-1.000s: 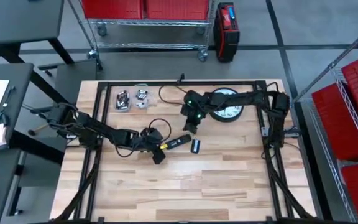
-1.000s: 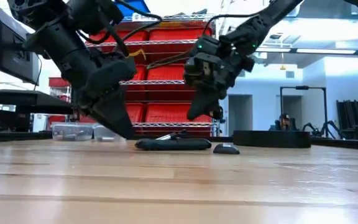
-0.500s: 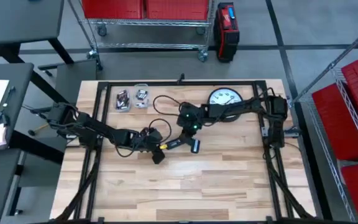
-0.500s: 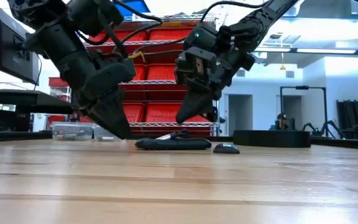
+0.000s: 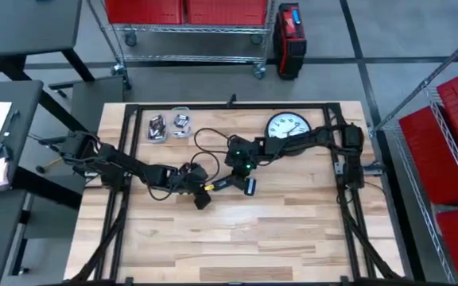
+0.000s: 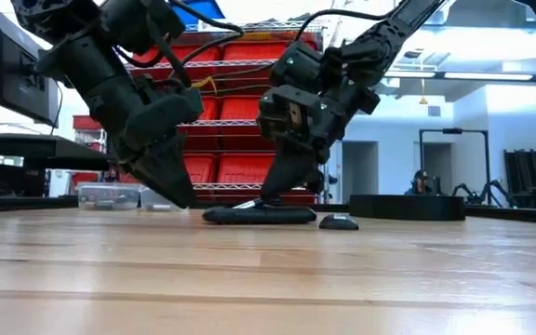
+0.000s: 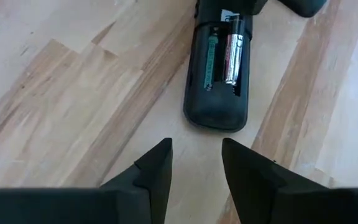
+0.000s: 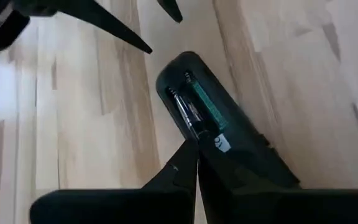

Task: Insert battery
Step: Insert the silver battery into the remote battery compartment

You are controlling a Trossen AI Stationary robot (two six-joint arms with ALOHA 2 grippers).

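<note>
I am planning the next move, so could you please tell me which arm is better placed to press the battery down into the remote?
Right, probably. The right gripper, shut, already sits at the battery in the open remote; the left gripper waits open, just short of it.

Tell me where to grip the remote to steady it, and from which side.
Grip the remote across its closed rounded end, below the open battery bay, coming from above. It lies flat, back up, and that end faces the open left pincer, clear of the shut right pincer pressing in the bay.

Remote [image 5: 223, 183] mid-table — cover [image 5: 250, 187] just right, clock [image 5: 286, 125] behind.
</note>
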